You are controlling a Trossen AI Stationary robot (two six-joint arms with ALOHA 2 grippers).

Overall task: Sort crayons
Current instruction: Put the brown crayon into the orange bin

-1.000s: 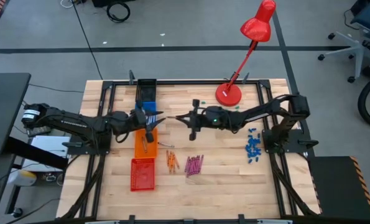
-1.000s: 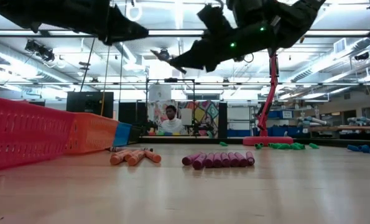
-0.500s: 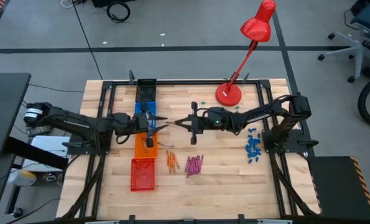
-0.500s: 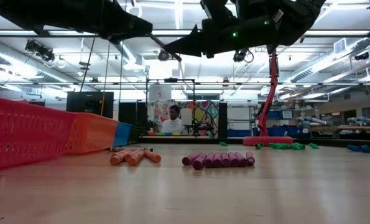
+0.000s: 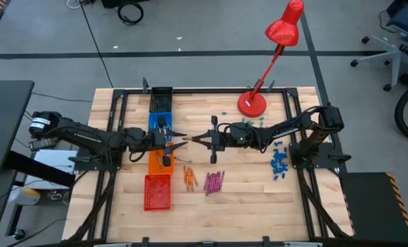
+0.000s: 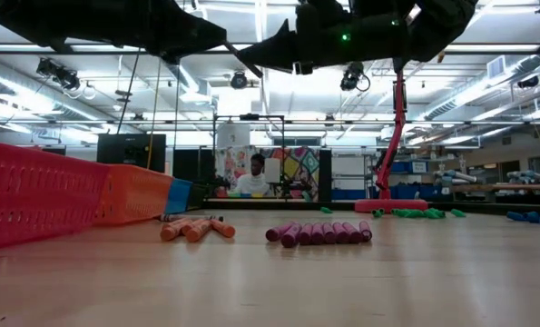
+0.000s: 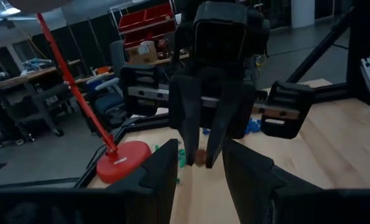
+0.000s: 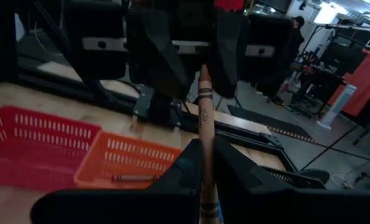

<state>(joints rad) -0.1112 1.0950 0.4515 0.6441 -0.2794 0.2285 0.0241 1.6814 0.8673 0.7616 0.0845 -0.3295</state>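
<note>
Copper-brown paper-wrapped crayon (image 8: pixel 204 112), label print unreadable, pinched in right end effector (image 5: pixel 195 139) above wooden surface (image 5: pixel 245 180), tip between parted fingers of left end effector (image 5: pixel 178 138), which grips nothing.

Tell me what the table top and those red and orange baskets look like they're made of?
The table looks like pale wood in glued strips: plank seams and grain show, with a dull sheen. The red basket and orange basket look like moulded plastic: uniform bright colour and a regular grid of slots in the walls. I can't be sure of either.
</note>
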